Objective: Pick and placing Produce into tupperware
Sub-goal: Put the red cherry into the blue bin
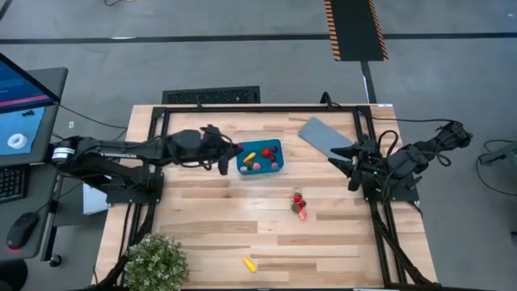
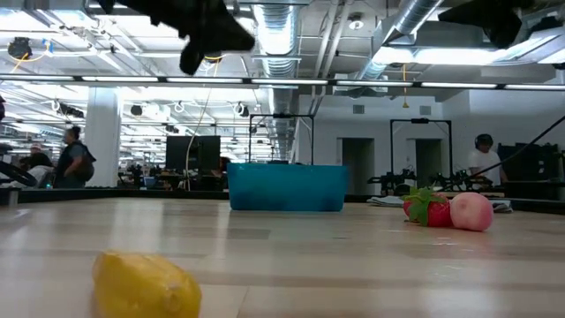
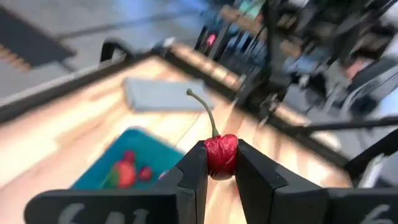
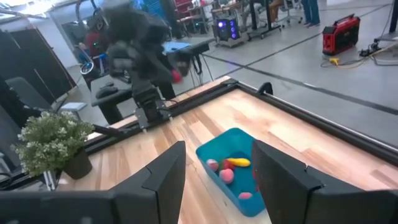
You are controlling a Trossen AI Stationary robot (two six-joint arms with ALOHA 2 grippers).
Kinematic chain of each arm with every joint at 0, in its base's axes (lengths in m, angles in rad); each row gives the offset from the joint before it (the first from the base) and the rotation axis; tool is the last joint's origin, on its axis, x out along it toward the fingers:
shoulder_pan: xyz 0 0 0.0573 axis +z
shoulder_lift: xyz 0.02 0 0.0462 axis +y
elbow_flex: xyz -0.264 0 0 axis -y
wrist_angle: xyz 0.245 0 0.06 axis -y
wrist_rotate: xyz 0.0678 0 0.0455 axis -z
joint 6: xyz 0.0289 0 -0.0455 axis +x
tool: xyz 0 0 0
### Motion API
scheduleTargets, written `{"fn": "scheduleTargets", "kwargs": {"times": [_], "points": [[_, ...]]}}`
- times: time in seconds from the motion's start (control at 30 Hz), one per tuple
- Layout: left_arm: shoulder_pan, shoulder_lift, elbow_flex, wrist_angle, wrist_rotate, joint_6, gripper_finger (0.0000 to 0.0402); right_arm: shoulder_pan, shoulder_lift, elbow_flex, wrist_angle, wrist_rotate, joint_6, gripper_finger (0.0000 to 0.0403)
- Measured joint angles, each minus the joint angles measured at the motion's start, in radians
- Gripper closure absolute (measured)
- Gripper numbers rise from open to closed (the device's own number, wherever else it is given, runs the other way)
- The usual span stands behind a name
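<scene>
The teal tupperware (image 1: 260, 156) stands at the table's far middle and holds a yellow piece and several red and pink pieces (image 4: 229, 169). My left gripper (image 1: 232, 158) hovers at its left edge, shut on a red cherry (image 3: 221, 154) with a stem. It also shows high in the low view (image 2: 207, 35). Red and pink pieces (image 1: 299, 204) lie on the table right of centre, and a yellow piece (image 1: 250, 263) lies near the front edge. My right gripper (image 1: 346, 164) is open and empty at the right, above the table. My left gripper pinches the cherry's red body (image 3: 221, 163) between its two fingertips, one on each side. The stem (image 3: 205, 109) sticks out past the fingers. The cherry is lifted clear, above the table beside the tupperware's left edge.
A folded grey cloth (image 1: 323, 136) lies at the far right, close to my right gripper. A leafy green plant (image 1: 153, 260) stands at the near left corner. A dark frame runs along the table's edges. Bare wood lies between the tupperware and the front edge.
</scene>
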Motion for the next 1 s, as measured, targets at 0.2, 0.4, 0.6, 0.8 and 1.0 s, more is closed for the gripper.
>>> {"fn": "scheduleTargets", "kwargs": {"times": [0.2,0.4,0.6,0.8,1.0], "points": [[0.037,0.097,0.000,0.005,0.069,-0.034,0.0345,0.000,0.000,0.000,0.000,0.000,0.014,0.0197],[0.062,0.201,0.000,-0.056,-0.072,0.066,0.0345,0.000,0.001,0.000,0.001,0.000,0.016,0.0199],[0.068,0.289,0.000,-0.050,-0.060,0.017,0.0345,0.000,0.017,0.000,0.001,-0.011,0.017,0.0200],[0.066,0.293,0.000,-0.017,-0.083,0.014,0.0319,0.000,0.047,0.000,0.000,-0.017,0.027,0.0198],[0.066,0.292,0.000,-0.029,-0.035,0.019,0.0277,0.000,0.060,0.000,0.001,-0.018,0.027,0.0198]]}}
